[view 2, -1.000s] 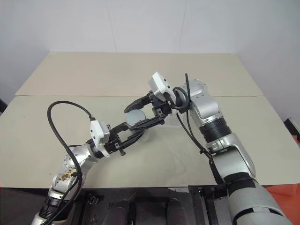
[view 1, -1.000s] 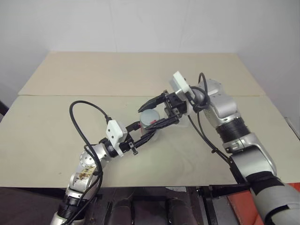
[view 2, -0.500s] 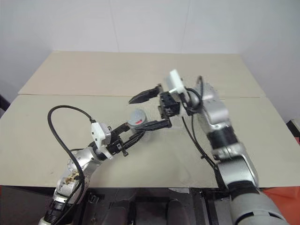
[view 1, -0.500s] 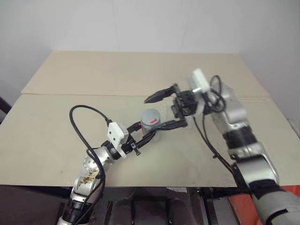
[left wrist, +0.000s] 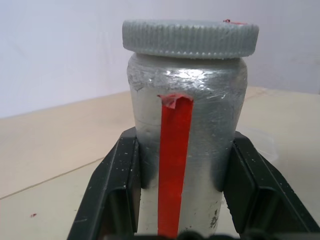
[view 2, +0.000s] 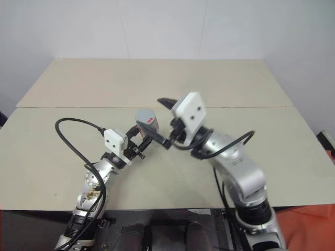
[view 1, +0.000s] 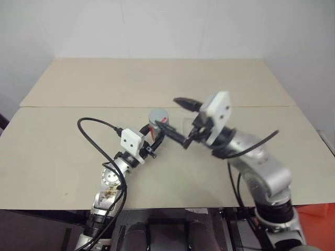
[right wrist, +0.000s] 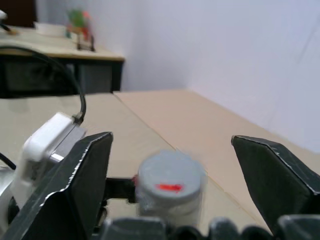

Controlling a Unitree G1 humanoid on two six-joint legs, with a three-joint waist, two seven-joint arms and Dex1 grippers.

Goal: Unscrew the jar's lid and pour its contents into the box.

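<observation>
Silver-grey jar [left wrist: 186, 150] sits clamped between left fingers [left wrist: 117, 185]; right fingers [right wrist: 82, 180] spread wide, apart from it.

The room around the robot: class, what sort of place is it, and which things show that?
Probably a lab or workshop. A bare beige table stands against plain white walls, and a second desk with clutter stands behind. The left gripper holds only a test jar.

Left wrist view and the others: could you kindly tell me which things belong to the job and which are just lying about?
Job in hand:
jar, gripped by the left pincer
lid, screwed on
box
right pincer, open

Lying about:
table
far desk with a plant
</observation>
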